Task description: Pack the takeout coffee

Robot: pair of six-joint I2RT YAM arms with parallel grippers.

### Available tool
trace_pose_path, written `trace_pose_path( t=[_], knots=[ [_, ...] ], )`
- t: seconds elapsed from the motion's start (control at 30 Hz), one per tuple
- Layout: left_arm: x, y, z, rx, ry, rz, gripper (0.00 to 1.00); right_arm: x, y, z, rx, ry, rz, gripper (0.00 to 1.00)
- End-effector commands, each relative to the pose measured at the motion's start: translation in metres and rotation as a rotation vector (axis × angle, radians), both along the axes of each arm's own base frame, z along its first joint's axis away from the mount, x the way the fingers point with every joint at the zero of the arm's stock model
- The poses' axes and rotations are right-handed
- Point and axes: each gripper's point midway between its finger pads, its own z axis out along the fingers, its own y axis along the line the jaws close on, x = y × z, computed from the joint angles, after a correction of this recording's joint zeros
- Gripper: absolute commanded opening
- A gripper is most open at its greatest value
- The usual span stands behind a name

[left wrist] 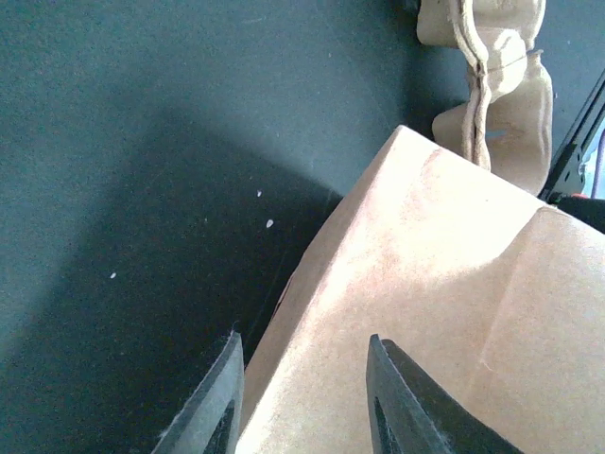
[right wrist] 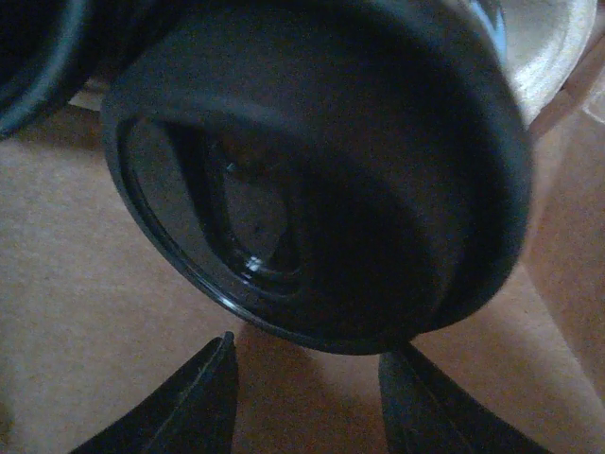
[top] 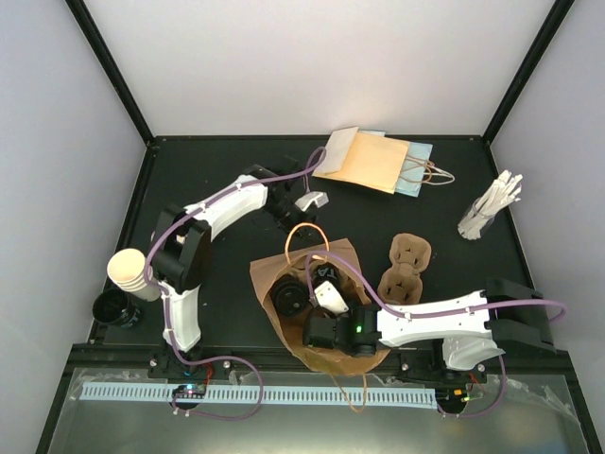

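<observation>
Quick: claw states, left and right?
Left claw: closed on the bag.
Right claw: open, holding nothing.

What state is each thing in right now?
brown paper bag: mouth open.
lidded cup: lid on, inside the bag.
cup carrier: empty, beside the bag.
spare cups: stacked, unlidded.
left gripper: fingers flank the bag's paper; grip unclear.
right gripper: open, before the lidded cup.

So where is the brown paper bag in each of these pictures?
Top external: brown paper bag lower centre, open.
Left wrist: its wall fills the lower right.
Right wrist: brown surface around the round black lid.
Shared landmark: brown moulded-pulp cup carrier, right of the bag from above, top right for left wrist.
</observation>
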Motion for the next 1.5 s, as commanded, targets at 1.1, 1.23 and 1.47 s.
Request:
trace_pose_path(
  t=[1.1, 1.23, 1.47],
  knots=[
    [-0.03, 0.052, 0.146, -0.069, -0.463, 0.107, 0.71, -0.003, -0.002, 0.053, 0.172, -0.124, 0.148, 0.58],
    [-0.062, 0.058, 0.186, -0.148, -0.582, 0.072, 0.72, -0.003, 0.004, 0.054, 0.178, -0.136, 0.181, 0.59],
    [-0.119, 0.082, 0.231, -0.245, -0.75, 0.059, 0.8, -0.003, 0.02, 0.054, 0.211, -0.111, 0.231, 0.62]
  ],
)
